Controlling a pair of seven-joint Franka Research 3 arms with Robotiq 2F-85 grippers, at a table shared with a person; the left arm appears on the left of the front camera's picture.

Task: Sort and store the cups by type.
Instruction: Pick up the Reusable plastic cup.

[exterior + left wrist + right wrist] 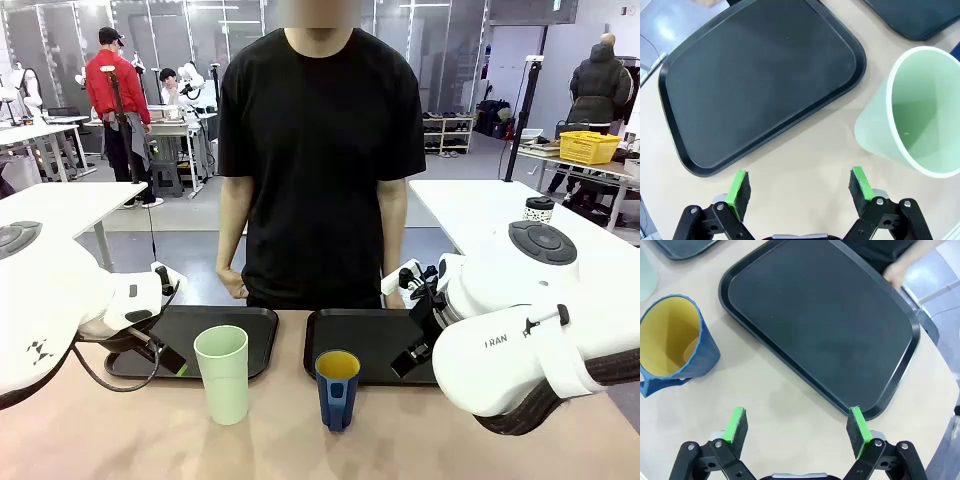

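Note:
A tall pale mint-green tumbler [222, 372] stands upright on the table in front of the left black tray [250, 325]. To its right stands a shorter dark blue mug [337, 390] with a handle and a yellow inside, in front of the right black tray [375, 330]. My left gripper [168, 358] hovers low to the left of the tumbler. In the left wrist view this gripper [800, 187] is open and holds nothing, with the tumbler [912, 115] off to one side. My right gripper [799, 430] is open and holds nothing, and the mug [675, 340] stands apart from it. In the front view it [412, 357] is right of the mug.
Both trays [760, 75] [825, 320] are bare. A person in a black shirt stands at the far edge of the table, one hand [900, 272] near the right tray's far rim. Bare tabletop lies in front of the cups.

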